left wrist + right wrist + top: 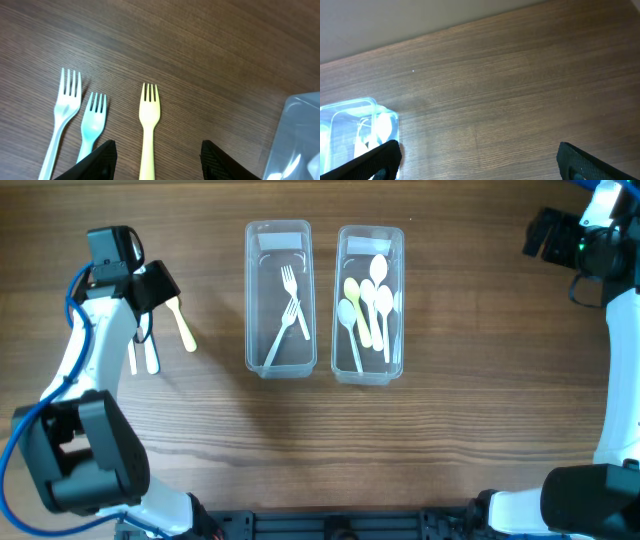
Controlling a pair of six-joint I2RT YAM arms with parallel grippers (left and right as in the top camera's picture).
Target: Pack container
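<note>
Between the left fingers [100, 161], which stand apart and grip nothing, runs the handle of the yellow fork [148, 115]. It lies flat on the table [210, 60] with a gap on either side. Its long axis runs straight out from the fingers, with the tines at the far end pointing away from them. From overhead it lies slightly slanted, roughly along the containers' long sides, though which end bears the tines is unclear from there. Beside it in the wrist view lie a blue fork [94, 120] and a white fork [65, 100], tines the same way, the white one leaning a little. Further out, two containers stand side by side: the left container [249, 300] holds a few pale forks [290, 310], the right container [337, 300] a heap of spoons [372, 300]. At the far corner the right fingers [580, 162] hang wide apart over bare table, holding nothing. Packing looks well along: no loose spoons show, and three forks are left, the yellow one apparently next.
</note>
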